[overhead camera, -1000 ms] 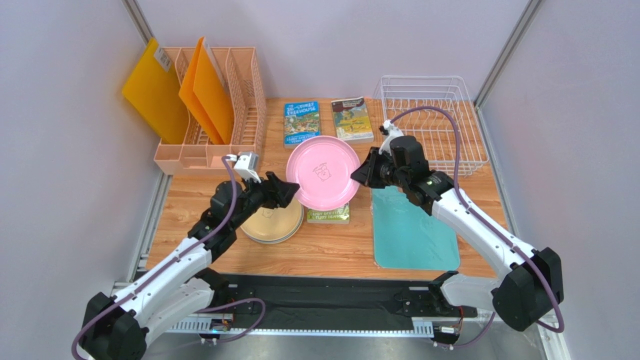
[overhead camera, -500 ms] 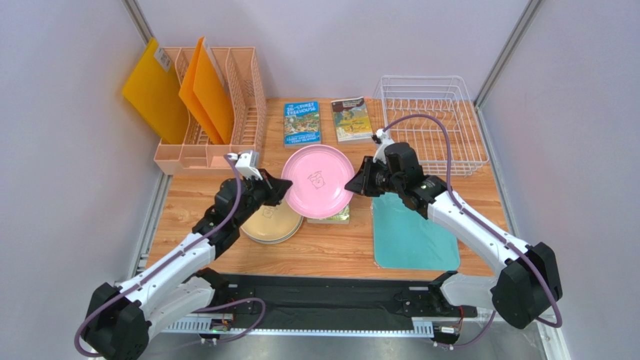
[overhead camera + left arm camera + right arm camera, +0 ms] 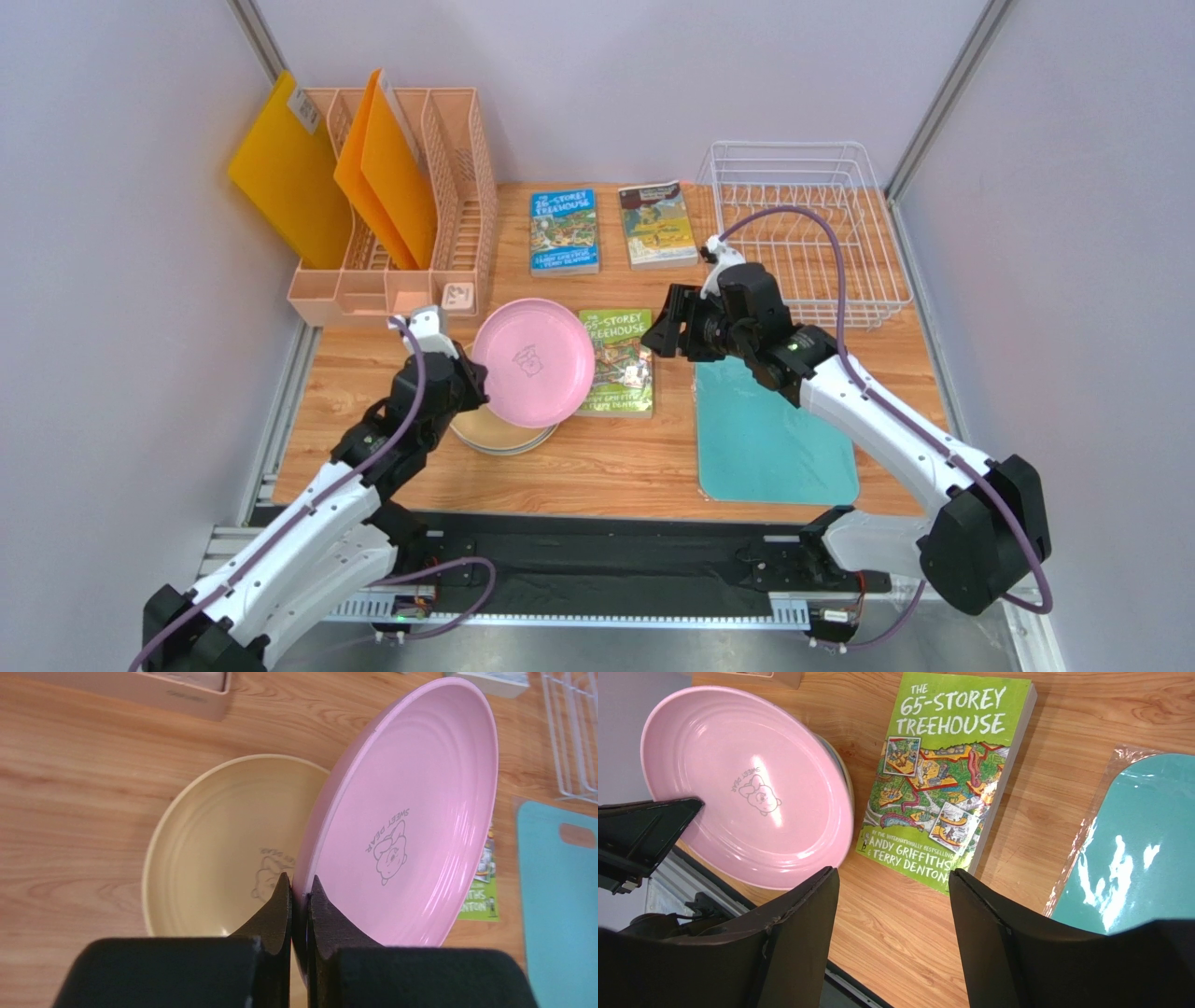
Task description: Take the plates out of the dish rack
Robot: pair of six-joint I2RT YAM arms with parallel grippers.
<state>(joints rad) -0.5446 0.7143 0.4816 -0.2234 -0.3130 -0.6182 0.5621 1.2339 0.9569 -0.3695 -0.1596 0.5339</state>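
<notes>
Left gripper (image 3: pixel 300 894) clamped on rim of tilted pink plate (image 3: pixel 530 361) left of centre, over yellowish plate (image 3: pixel 217 843) on table (image 3: pixel 617 469), right gripper (image 3: pixel 892 882) spread wide, holding nothing, above green book (image 3: pixel 619 367), white dish rack (image 3: pixel 821 245) upper right

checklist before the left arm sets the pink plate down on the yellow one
1. Left gripper hold: ok, its fingers are shut on the rim of the pink plate.
2. Right gripper out of the way: ok, open, holding nothing, apart from the plate.
3. Yellow plate free to receive: ok, nothing lies in it.
4. Pink plate level: not ok, it is tilted.
5. Dish rack emptied: ok, no plates show in it from the top view.
</notes>
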